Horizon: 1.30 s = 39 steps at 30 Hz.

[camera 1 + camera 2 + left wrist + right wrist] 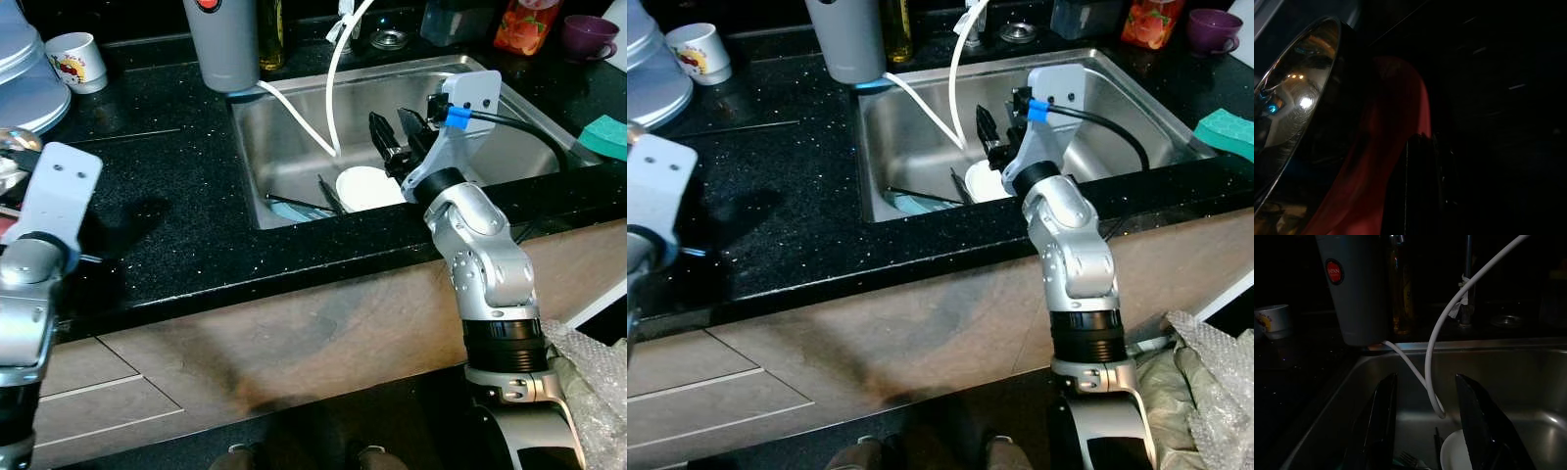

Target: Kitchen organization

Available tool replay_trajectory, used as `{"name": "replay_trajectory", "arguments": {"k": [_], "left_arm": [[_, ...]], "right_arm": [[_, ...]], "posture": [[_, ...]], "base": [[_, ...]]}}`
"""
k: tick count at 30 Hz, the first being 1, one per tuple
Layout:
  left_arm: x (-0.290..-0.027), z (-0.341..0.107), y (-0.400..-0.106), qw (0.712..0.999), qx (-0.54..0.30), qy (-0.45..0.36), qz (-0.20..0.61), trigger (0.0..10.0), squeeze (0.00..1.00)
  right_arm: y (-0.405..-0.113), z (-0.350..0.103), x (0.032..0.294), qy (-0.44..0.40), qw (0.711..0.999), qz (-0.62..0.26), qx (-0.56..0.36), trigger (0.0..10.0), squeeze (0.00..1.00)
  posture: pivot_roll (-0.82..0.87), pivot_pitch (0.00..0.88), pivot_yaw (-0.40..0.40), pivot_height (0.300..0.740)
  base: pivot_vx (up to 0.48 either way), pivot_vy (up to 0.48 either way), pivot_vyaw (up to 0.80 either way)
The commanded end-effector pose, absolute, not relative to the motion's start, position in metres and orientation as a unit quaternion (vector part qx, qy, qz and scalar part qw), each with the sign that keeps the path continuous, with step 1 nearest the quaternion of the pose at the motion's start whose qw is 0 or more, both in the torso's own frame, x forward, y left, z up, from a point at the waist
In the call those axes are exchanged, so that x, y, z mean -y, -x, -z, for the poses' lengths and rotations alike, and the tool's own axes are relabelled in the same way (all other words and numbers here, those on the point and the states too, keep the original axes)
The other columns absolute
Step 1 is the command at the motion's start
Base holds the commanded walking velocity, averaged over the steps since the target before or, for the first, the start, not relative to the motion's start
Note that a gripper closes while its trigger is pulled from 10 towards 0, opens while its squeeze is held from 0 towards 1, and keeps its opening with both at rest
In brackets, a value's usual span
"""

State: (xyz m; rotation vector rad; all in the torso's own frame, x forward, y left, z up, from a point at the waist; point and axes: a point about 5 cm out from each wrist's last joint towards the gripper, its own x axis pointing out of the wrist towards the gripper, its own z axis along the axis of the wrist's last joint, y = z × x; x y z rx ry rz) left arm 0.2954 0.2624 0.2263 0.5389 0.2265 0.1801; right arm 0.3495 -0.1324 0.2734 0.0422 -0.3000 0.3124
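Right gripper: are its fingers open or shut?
Open. The right gripper hangs over the sink; its fingers stand apart, holding nothing.

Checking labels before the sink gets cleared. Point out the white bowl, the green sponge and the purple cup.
white bowl [362,186]: left eye view, on its rim inside the sink.
green sponge [605,137]: left eye view, on its top face.
purple cup [586,35]: left eye view, on its outer wall.

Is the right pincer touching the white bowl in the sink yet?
Apart. In the right wrist view the right pincer is open, and the bowl sits lower between its fingers with sink floor visible around it.
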Motion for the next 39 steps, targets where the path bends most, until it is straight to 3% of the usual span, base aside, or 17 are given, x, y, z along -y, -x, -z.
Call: {"name": "replay_trajectory", "arguments": {"k": [1, 15, 39], "left_arm": [[-0.245, -0.204, -0.297, 0.957, -0.150, -0.246, -0.020, 0.0, 0.00], [-0.203, -0.213, -0.298, 0.963, -0.090, -0.233, 0.099, 0.0, 0.00], [-0.202, -0.218, -0.301, 0.965, -0.064, -0.228, 0.108, 0.0, 0.00]], "right_arm": [[-0.350, -0.274, 0.134, -0.024, 0.976, -0.152, 0.152, 10.0, 0.00], [-0.350, -0.275, 0.136, -0.025, 0.977, -0.147, 0.154, 10.0, 0.00], [-0.350, -0.275, 0.135, -0.024, 0.976, -0.150, 0.155, 10.0, 0.00]], "posture": [[0.05, 0.155, 0.007, 0.740], [0.05, 0.155, 0.013, 0.740], [0.05, 0.143, 0.011, 0.740]], "base": [[0.000, 0.000, 0.00], [0.000, 0.000, 0.00], [0.000, 0.000, 0.00]]}}
